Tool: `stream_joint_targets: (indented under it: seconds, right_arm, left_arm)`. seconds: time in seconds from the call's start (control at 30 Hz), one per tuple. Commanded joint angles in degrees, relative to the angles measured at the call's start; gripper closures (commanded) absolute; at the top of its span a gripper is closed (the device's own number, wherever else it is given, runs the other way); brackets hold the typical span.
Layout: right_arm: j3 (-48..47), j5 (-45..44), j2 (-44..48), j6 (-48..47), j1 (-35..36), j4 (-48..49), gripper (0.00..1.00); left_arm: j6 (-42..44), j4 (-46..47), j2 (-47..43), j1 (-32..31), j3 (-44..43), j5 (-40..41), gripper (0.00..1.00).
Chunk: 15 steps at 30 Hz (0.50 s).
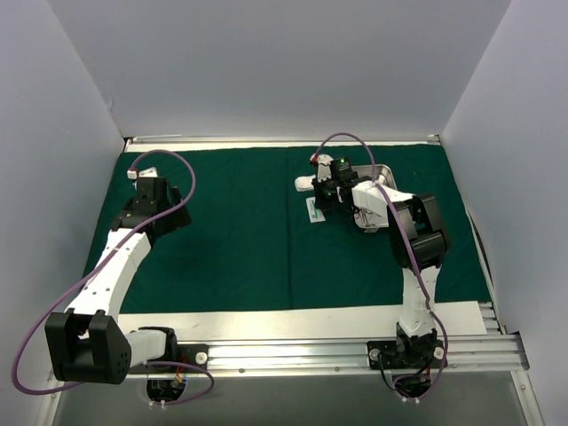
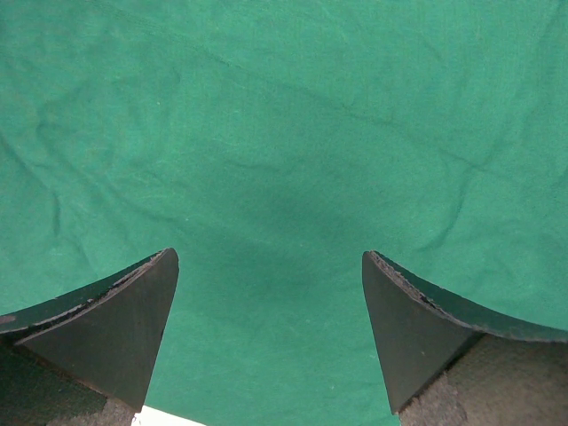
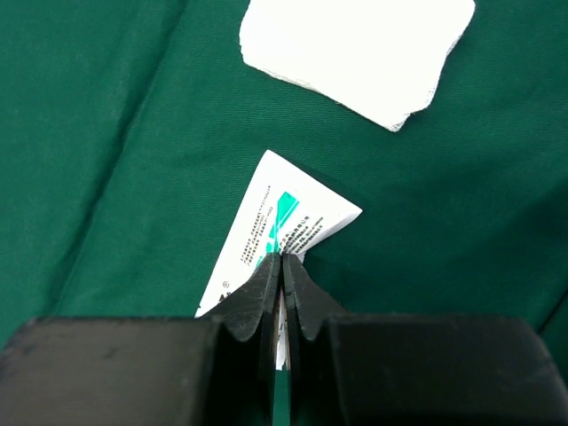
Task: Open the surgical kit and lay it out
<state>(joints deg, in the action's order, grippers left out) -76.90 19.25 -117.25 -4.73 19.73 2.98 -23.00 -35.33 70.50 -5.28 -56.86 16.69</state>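
My right claw (image 3: pixel 282 263) is closed on the packet (image 3: pixel 286 220). The two fingers are pressed together, with the packet's middle pinched between them. The far end of the packet, white with green print, sticks out ahead of the tips over the drape (image 3: pixel 106 133). Just past it lies the gauze (image 3: pixel 355 53), flat on the drape and apart from the packet.

From above, my right claw (image 1: pixel 324 193) is at the far right-centre of the drape (image 1: pixel 231 231), which lies spread open across the tabletop. The gauze (image 1: pixel 304 184) is just to the left of the claw and the packet (image 1: pixel 315 211) just below it. The tray (image 1: pixel 384 169) sits right behind my wrist, mostly hidden by the arm, so I cannot tell what is in it.

My left claw (image 2: pixel 271 328) is wide open and holds nothing, with both fingers (image 2: pixel 124 328) spread over bare drape (image 2: pixel 284 133). From above, my left claw (image 1: pixel 146 186) is near the drape's far left side, well apart from the kit pieces.
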Motion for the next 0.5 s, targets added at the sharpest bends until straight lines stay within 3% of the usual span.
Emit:
stream_joint_targets:
  seconds: [0.0, 0.1, 0.33, 0.47]
  right_arm:
    - [1.23, -1.23, 0.09, 2.79, 0.40, 1.41, 1.00]
    - [1.40, -1.14, 0.36, 3.76, 0.40, 1.50, 0.98]
    - [0.00, -1.05, 3.60, 4.73, 0.40, -0.96, 0.67]
    - [-0.70, -4.30, 6.41, 7.10, 0.40, -1.93, 0.61]
  left_arm:
    - [0.77, 2.28, -1.42, -0.26, -0.44, 0.19, 0.06]
    - [0.77, 2.28, -1.42, -0.17, -0.44, 0.28, 0.06]
    - [0.77, 2.28, -1.42, -0.17, -0.53, 0.28, 0.06]
    - [0.77, 2.28, -1.59, -0.26, -0.44, 0.28, 0.06]
